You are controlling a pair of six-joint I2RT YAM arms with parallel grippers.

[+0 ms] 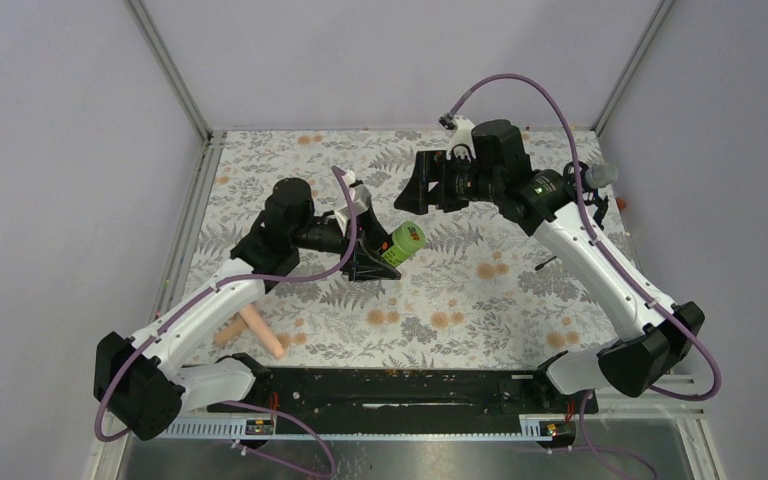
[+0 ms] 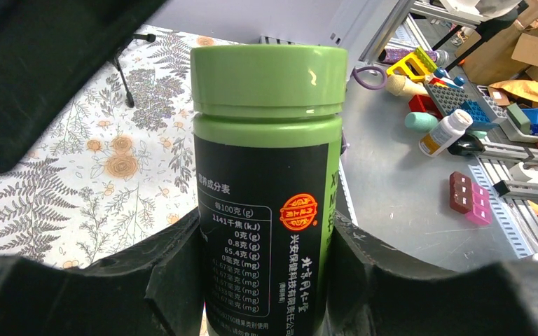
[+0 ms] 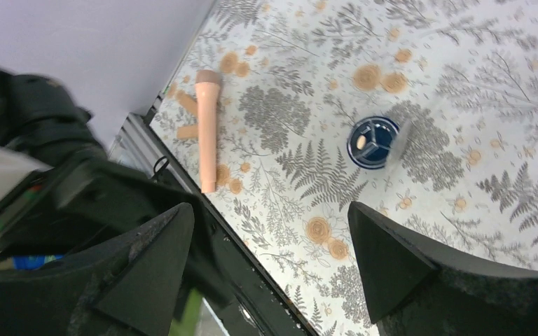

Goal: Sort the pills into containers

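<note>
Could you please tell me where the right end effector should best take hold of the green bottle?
Probably the cap. The left end effector clamps the bottle round its labelled body, leaving only the round cap clear. The open right end effector could come in along the bottle's axis from the cap end, fingers across the cap's sides.

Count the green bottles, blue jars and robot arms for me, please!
Green bottle: 1
Dark-blue jar: 1
Robot arms: 2 (left arm, right arm)
Total: 4
</note>
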